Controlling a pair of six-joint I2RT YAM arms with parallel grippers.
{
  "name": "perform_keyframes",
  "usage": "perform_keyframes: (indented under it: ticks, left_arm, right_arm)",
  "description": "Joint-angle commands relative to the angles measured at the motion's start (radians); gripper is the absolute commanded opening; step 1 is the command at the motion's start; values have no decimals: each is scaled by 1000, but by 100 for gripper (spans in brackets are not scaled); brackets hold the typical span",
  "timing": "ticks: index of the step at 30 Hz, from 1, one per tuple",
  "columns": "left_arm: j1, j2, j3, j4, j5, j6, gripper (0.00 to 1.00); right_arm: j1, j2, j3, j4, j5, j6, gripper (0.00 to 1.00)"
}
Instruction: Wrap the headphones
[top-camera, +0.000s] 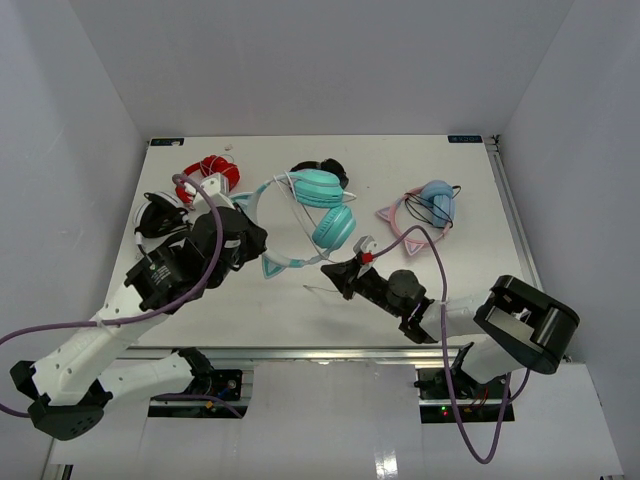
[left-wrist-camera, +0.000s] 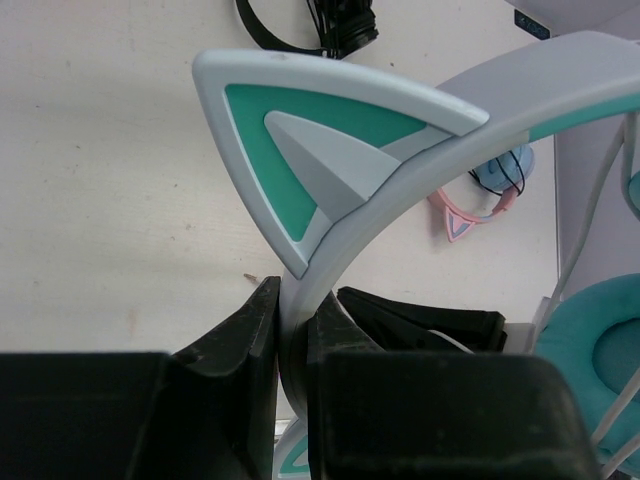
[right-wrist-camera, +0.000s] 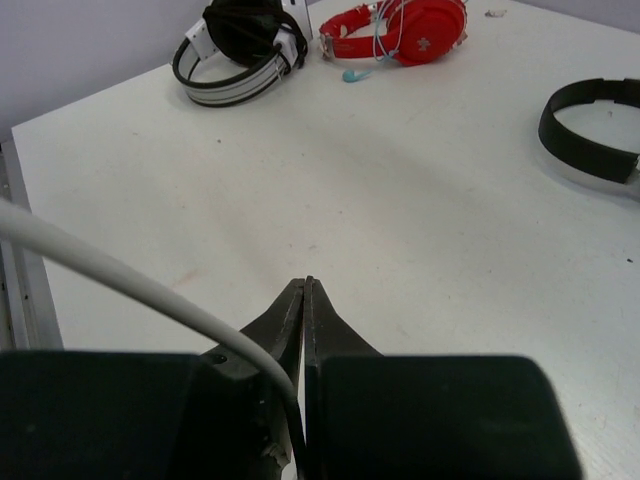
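Observation:
The teal headphones (top-camera: 335, 227) hang in the air above mid-table, with two round cups and a white-and-teal cat-ear headband (top-camera: 275, 262) arching to the left. My left gripper (top-camera: 252, 240) is shut on that headband. In the left wrist view the black jaws (left-wrist-camera: 295, 310) pinch the band just under a cat ear (left-wrist-camera: 300, 150), and a teal cup (left-wrist-camera: 600, 350) shows at the right. My right gripper (top-camera: 333, 272) sits below the cups and is shut on the thin white cable (right-wrist-camera: 130, 270), which curves down between the fingers (right-wrist-camera: 305, 287).
Red headphones (top-camera: 210, 172) and black-and-white headphones (top-camera: 160, 215) lie at the back left. Black headphones (top-camera: 332, 168) lie behind the teal cups. Pink-banded light-blue cat-ear headphones (top-camera: 430, 205) lie at the right. White walls enclose the table (top-camera: 420, 290).

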Motion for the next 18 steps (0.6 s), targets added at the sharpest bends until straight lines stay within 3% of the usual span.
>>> perform_keyframes:
  ticks: [1, 5, 8, 18]
  left_arm:
    - [4, -81, 69, 64, 11, 4, 0]
    - [4, -85, 90, 53, 26, 14, 0]
    - [4, -92, 81, 86, 116, 59, 0]
    - [4, -80, 12, 122, 558, 286, 0]
  right_arm:
    - [-2, 34, -27, 178, 15, -13, 8]
    - [-3, 39, -53, 212, 36, -21, 8]
    - [-11, 47, -51, 209, 40, -29, 8]
    - [-89, 42, -15, 167, -8, -34, 8]
